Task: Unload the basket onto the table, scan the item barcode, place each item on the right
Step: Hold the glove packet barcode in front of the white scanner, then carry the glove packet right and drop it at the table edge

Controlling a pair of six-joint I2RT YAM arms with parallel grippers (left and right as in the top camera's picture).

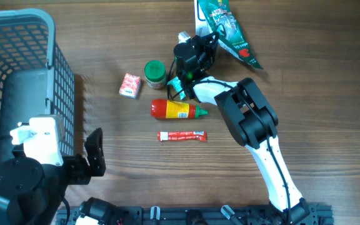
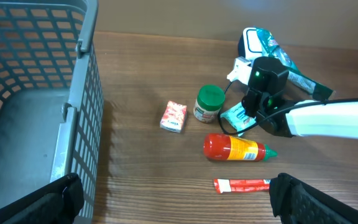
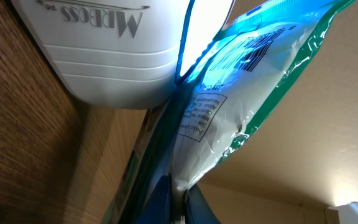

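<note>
My right gripper (image 3: 178,186) is shut on the lower edge of a green and clear snack bag (image 3: 229,106), and its printed barcode (image 3: 253,53) faces this camera. The bag hangs right beside a white scanner (image 3: 104,50) with lettering on it. From overhead the bag (image 1: 227,28) lies at the back of the table, with the right gripper (image 1: 204,42) at its left edge. The left wrist view shows the scanner (image 2: 248,40) and the bag (image 2: 284,59) behind the right wrist. My left gripper (image 2: 176,196) stands open and empty next to the basket.
A grey mesh basket (image 1: 49,37) fills the left side. On the table lie a small red and white box (image 1: 130,85), a green-lidded jar (image 1: 155,74), a teal packet (image 1: 177,86), a red sauce bottle (image 1: 179,109) and a red tube (image 1: 181,135).
</note>
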